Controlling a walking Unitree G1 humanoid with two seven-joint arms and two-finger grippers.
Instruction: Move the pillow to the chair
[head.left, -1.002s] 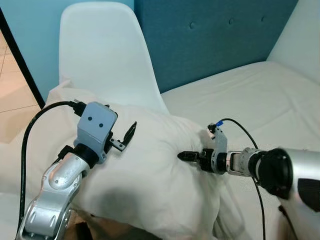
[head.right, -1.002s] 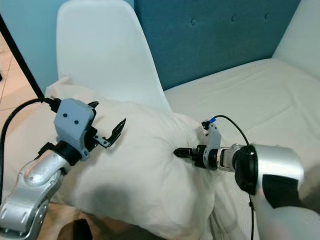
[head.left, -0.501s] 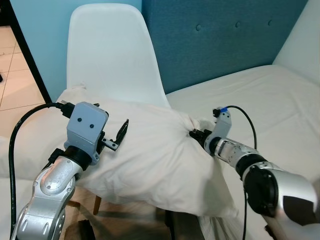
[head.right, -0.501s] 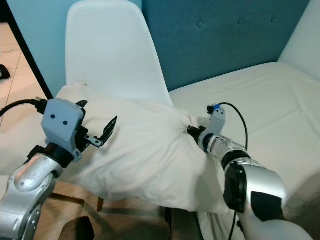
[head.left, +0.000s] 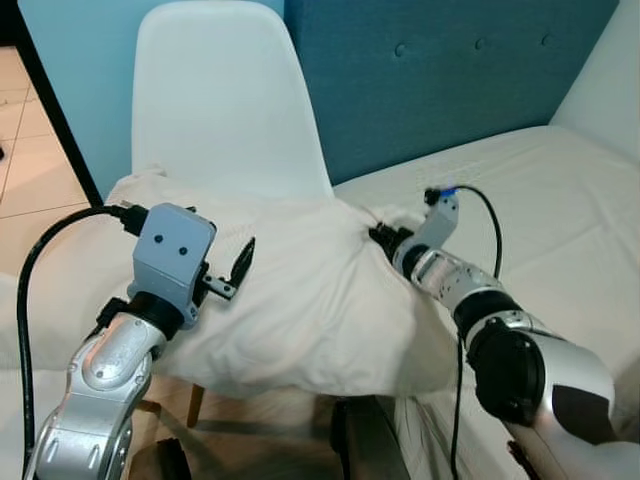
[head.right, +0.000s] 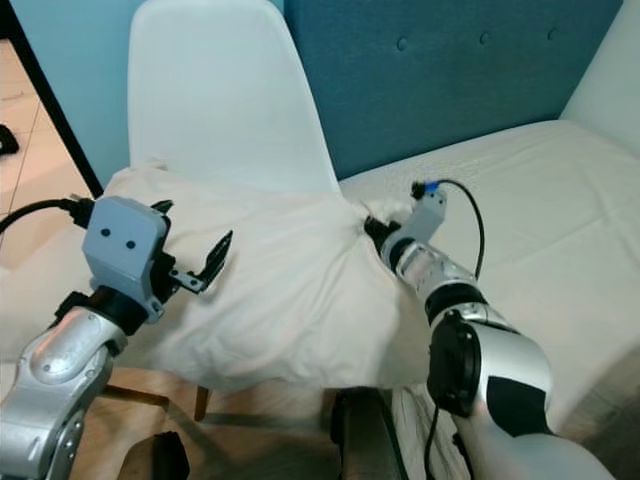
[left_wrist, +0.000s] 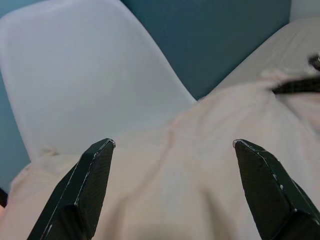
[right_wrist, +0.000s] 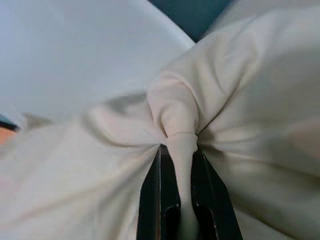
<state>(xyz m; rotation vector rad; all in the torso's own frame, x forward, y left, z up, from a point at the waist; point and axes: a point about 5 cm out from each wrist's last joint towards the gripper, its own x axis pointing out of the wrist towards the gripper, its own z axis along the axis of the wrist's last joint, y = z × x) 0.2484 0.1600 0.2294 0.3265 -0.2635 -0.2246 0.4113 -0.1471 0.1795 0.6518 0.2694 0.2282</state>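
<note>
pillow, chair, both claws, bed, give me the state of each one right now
pillow: lying across the chair seat, one corner bunched and pinched
chair: upright beside the bed, seat covered by the pillow
right claw: shut on a fold of the pillow at its bed-side corner
left claw: open, fingers spread wide over the pillow, gripping nothing
bed: white sheet, slightly wrinkled, the pillow's corner reaching its edge

Left fingers (left_wrist: 90, 190) apart, right fingers (right_wrist: 155, 205) pinched.

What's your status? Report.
Right gripper shut on pillow fold. Left gripper open above pillow. Pillow lies across chair seat. Nothing blocking.
</note>
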